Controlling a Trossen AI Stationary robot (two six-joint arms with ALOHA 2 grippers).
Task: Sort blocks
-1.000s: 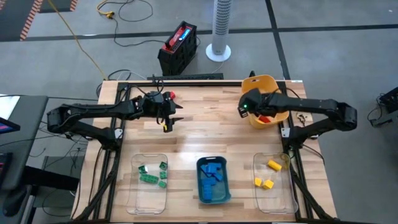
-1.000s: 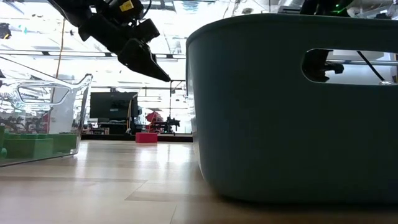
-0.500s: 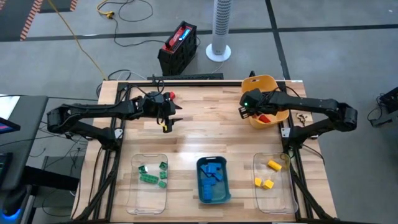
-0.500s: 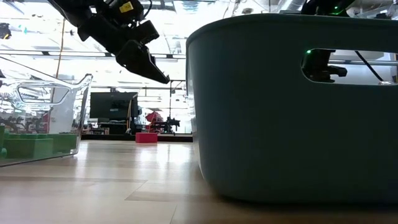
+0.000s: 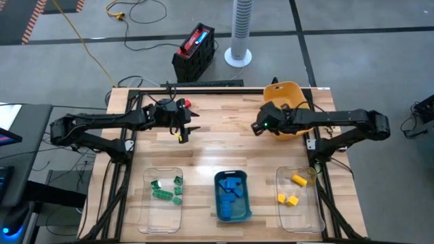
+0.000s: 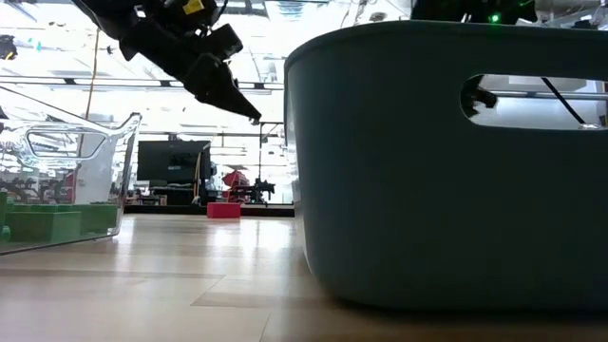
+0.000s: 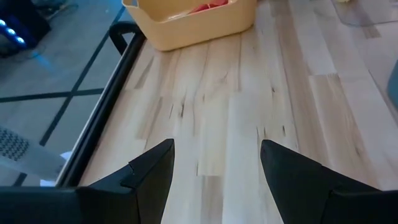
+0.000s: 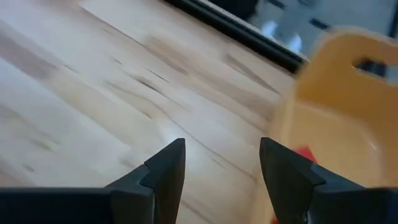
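My left gripper (image 5: 186,129) hangs open and empty above the far left of the table, also seen in the low view (image 6: 233,90) and in its own wrist view (image 7: 214,168). My right gripper (image 5: 256,127) hovers open and empty over bare wood just left of the yellow bin (image 5: 288,108); its fingers (image 8: 168,165) frame the tabletop and the bin's side. Red blocks (image 8: 301,154) lie inside the yellow bin (image 7: 186,25). Green blocks (image 5: 166,190) lie in the left clear bin, blue blocks (image 5: 232,193) in the teal bin (image 6: 446,161), and yellow blocks (image 5: 293,190) in the right clear bin.
The three bins stand in a row along the table's near edge. Bare wood lies between the two grippers in the table's middle (image 5: 224,135). A small red thing (image 5: 186,104) sits by the left arm at the far edge. A black frame rail (image 5: 203,84) runs along the far edge.
My right gripper has swung from over the yellow bin's left rim toward the table's left and slightly toward the near edge, and now stands outside the bin over bare wood.
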